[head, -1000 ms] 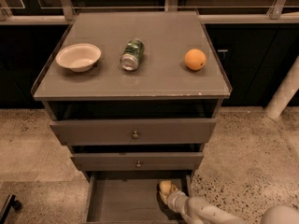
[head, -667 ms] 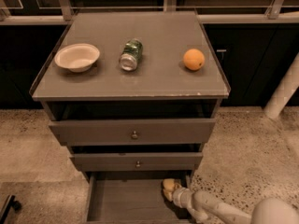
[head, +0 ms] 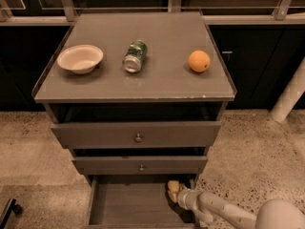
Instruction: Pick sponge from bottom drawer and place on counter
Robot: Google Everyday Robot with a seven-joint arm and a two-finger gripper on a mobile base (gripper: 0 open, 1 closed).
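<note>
The robot's white, tube-shaped arm [head: 224,213] enters from the lower right corner and slants up and leftward over the right side wall of the open bottom drawer [head: 125,205], the lowest grey-brown box of the cabinet with a flat floor. At the arm's tip the gripper [head: 178,195] sits low inside the drawer's right rear corner, right against the small pale yellow foam sponge [head: 173,186]. The sponge lies in that corner, just under the front of the middle knobbed drawer [head: 140,165]. The gripper has closed on the sponge. Above, the top knobbed drawer [head: 137,135] stands slightly pulled out. On the flat grey-brown counter [head: 162,82] rest a shallow cream bowl [head: 80,58] at the left, a green metal can [head: 135,56] lying on its side near the middle, and a round orange fruit [head: 198,61] at the right, all well apart.
</note>
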